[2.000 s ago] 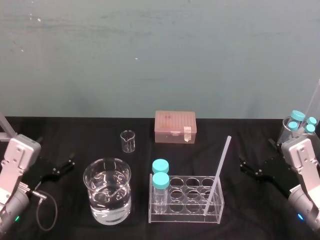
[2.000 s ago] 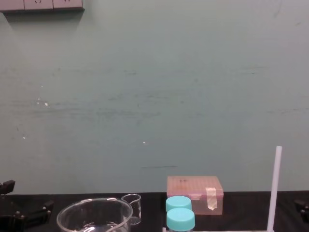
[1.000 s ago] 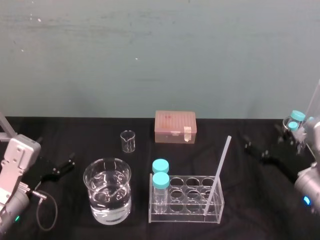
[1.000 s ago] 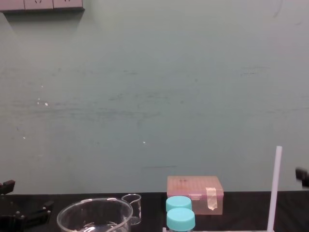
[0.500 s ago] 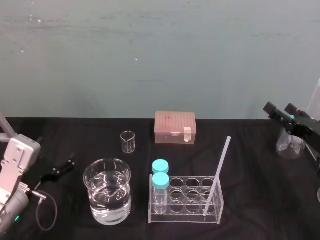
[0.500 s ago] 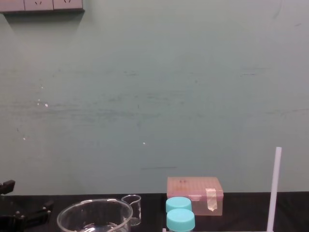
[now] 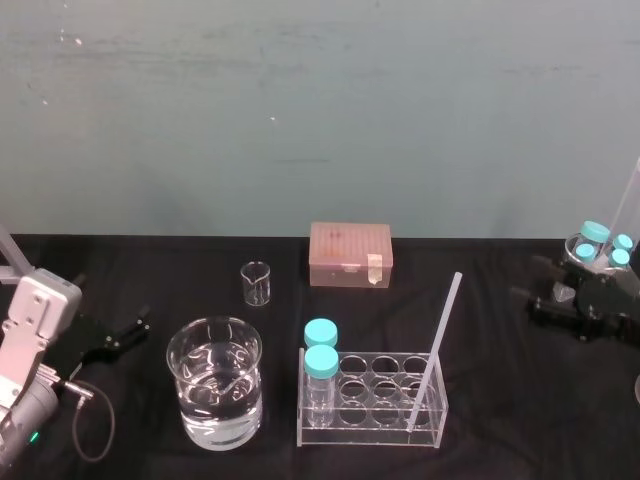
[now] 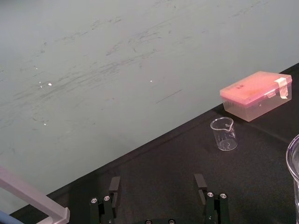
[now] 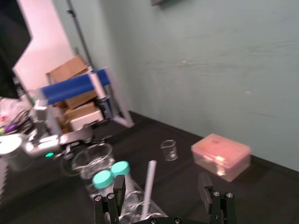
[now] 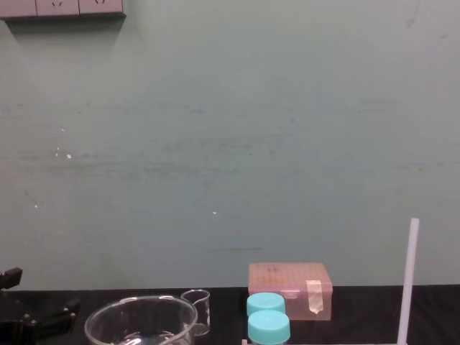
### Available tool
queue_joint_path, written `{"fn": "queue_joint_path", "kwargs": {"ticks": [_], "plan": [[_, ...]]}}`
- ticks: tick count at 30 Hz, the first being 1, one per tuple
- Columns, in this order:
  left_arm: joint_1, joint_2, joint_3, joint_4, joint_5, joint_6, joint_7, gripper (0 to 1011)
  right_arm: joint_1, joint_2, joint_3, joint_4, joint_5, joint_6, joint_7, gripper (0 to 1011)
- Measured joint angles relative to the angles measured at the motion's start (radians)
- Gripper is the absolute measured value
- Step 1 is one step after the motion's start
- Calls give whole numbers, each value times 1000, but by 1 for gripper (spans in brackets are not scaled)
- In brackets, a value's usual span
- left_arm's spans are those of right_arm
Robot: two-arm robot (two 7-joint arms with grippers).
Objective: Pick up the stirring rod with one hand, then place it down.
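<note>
**Rod in rack, both claws wide**

Head view: the long, thin, white translucent stirring rod [image 7: 437, 350] leans in the clear plastic rack [image 7: 372, 437], at its right end. The black right gripper [image 7: 541, 292] hovers well to the right.
Right wrist view: jaws spread wide.
Left wrist view: the left gripper [image 8: 157, 184] is wide too.

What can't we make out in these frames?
Stirring rod lower end: chest view, cut off by bottom edge.
Which rack well holds it: head view, clear walls overlap.
Right gripper outline: head view, black on black cloth; open in right wrist view.
Left gripper, open in left wrist view: chest view, cut by left edge.
</note>
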Motion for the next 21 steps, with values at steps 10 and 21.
{"fn": "queue_joint_path", "kwargs": {"ticks": [10,21], "plan": [[0,0,0,0,0,0,0,1005,28,-10,-78,22,8,19,43,1003],[0,0,0,0,0,0,0,1005,64,-65,-163,65,15,54,17,1003]]}}
